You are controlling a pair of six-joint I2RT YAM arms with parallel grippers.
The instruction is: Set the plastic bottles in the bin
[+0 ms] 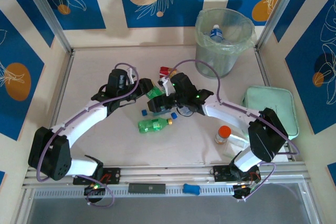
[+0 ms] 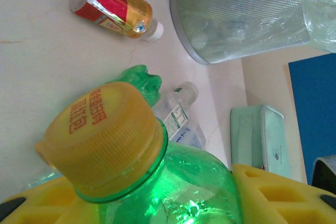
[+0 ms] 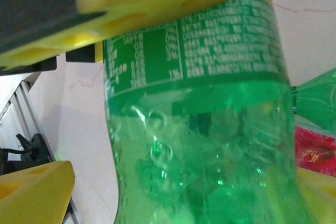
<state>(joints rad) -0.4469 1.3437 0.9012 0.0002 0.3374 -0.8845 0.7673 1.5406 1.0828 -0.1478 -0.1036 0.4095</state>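
A green bottle [image 2: 184, 182] with a yellow cap [image 2: 105, 135] is clamped between the yellow fingers of my left gripper [image 2: 157, 203], which is shut on it. In the top view this bottle [image 1: 154, 92] hangs between both grippers at the table's middle. My right gripper [image 3: 184, 198] stands open around the bottle's lower body [image 3: 199, 129], with a gap at its left finger [image 3: 37, 192]. A second green bottle [image 1: 153, 125] lies on the table. A red-and-gold bottle [image 2: 113, 6] and a clear bottle [image 2: 178, 114] lie beyond. The bin [image 1: 223, 40] at the back right holds a blue-labelled bottle [image 1: 215, 32].
A mint-green tray [image 1: 270, 111] sits at the right edge. A squat container with an orange cap [image 1: 223, 134] stands near the right arm. Two loose blue caps [image 1: 143, 113] lie under the grippers. Another green bottle's end [image 2: 142, 80] pokes up behind the cap.
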